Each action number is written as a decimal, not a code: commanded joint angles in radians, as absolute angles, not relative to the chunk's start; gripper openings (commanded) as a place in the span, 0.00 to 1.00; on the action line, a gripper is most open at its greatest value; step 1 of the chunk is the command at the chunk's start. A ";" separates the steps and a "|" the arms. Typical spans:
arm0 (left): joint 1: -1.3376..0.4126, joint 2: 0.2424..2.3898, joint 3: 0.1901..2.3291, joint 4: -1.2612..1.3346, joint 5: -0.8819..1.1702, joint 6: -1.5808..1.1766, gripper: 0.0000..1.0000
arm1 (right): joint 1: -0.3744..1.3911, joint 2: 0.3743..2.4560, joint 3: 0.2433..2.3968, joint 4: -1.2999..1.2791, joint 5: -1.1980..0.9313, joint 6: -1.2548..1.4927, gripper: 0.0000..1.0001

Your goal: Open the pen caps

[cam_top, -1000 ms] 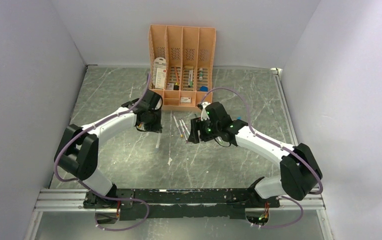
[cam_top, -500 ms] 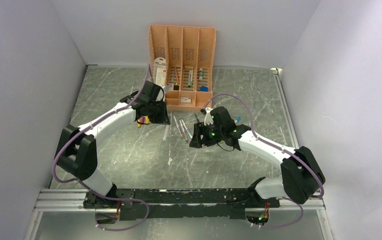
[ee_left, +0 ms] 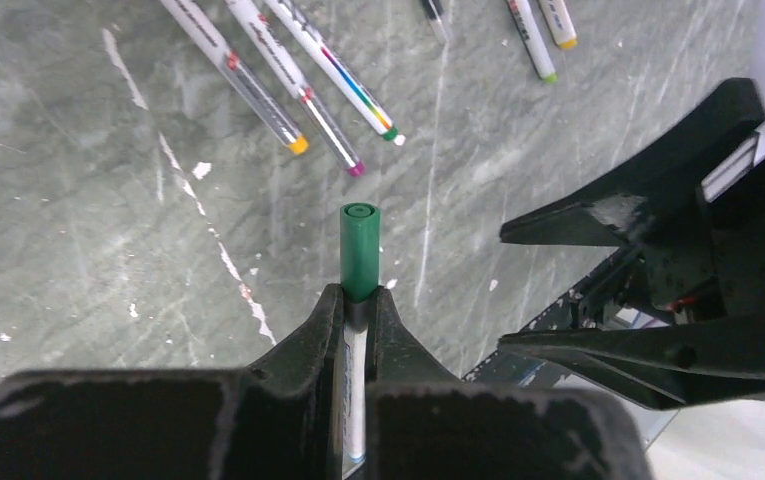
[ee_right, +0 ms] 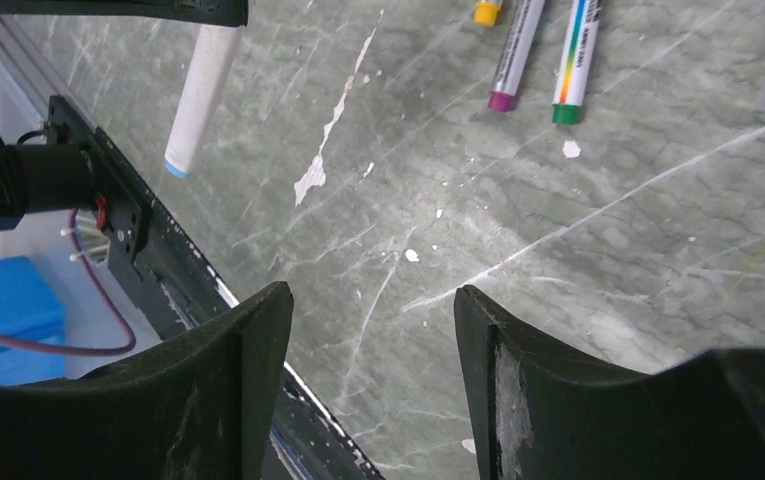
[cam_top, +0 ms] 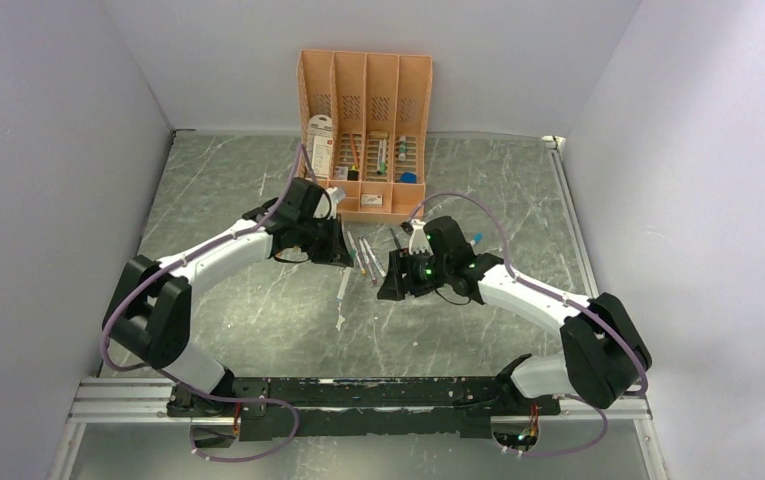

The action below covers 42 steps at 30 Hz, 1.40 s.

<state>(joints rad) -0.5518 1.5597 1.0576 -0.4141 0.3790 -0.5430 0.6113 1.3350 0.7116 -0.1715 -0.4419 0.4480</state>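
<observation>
Just in front of the peach-orange plastic organiser [cam_top: 363, 95], the left fingers [ee_left: 320, 335] clamp a thin pale pen [ee_left: 355, 385] below its short green plastic cap [ee_left: 360, 250]; the parted, empty right fingers [ee_right: 243, 375] should grip that cap squarely and pull straight.

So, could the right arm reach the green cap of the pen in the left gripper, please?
Probably yes: the right gripper is open nearby, and the green cap sticks out beyond the left gripper.

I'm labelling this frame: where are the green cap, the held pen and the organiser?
green cap [ee_left: 360, 250], left wrist view, middle of its side.
held pen [ee_left: 355, 388], left wrist view, pale barrel below the cap.
organiser [cam_top: 382, 75], top view, upper back wall.
</observation>
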 commanded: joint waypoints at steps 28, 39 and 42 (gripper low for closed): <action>-0.607 1.250 0.911 -0.083 0.387 -0.717 0.07 | 0.612 1.014 0.495 0.182 -0.593 0.727 0.60; -0.633 1.213 0.811 0.113 0.423 -0.810 0.07 | 0.624 1.121 0.650 0.226 -0.600 0.720 0.60; -0.646 1.202 0.783 0.161 0.419 -0.842 0.07 | 0.633 1.170 0.691 0.190 -0.584 0.702 0.57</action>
